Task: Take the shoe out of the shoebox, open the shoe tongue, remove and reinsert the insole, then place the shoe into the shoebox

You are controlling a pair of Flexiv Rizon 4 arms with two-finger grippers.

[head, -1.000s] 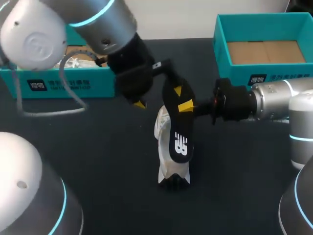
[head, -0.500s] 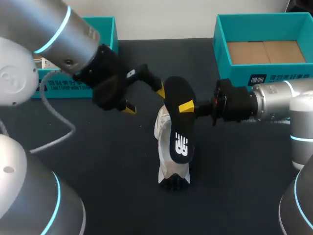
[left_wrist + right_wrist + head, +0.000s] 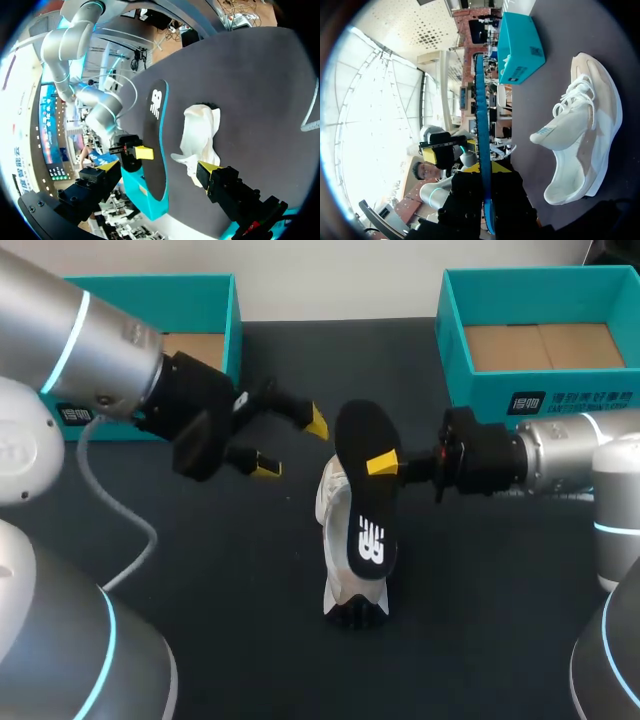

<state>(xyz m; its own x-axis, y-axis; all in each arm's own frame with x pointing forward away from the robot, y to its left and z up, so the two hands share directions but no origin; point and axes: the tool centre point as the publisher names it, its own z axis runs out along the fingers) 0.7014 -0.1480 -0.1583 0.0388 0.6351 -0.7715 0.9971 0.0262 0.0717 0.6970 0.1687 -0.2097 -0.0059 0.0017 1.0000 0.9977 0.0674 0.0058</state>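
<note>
A white shoe (image 3: 336, 530) lies on the dark table, toe toward the back edge. Over it is a black insole (image 3: 366, 490), held flat with its printed side facing up. My right gripper (image 3: 386, 464) is shut on the insole's right edge nearer the toe end. In the right wrist view the insole (image 3: 481, 130) shows edge-on between that gripper's (image 3: 488, 173) fingers, the shoe (image 3: 582, 135) lying beside it. My left gripper (image 3: 290, 446) hangs open left of the insole, touching nothing. From the left wrist, the insole (image 3: 155, 125) and shoe (image 3: 200, 132) lie ahead of the open gripper (image 3: 160, 166).
Two open teal boxes stand at the back of the table, one at the left (image 3: 215, 310) and one at the right (image 3: 470, 390), each showing a brown cardboard floor. The left arm's grey cable (image 3: 120, 540) hangs over the table's left side.
My left arm has drawn back to the left, its open gripper moving away from the insole's toe end. The right gripper and the insole have stayed put.
</note>
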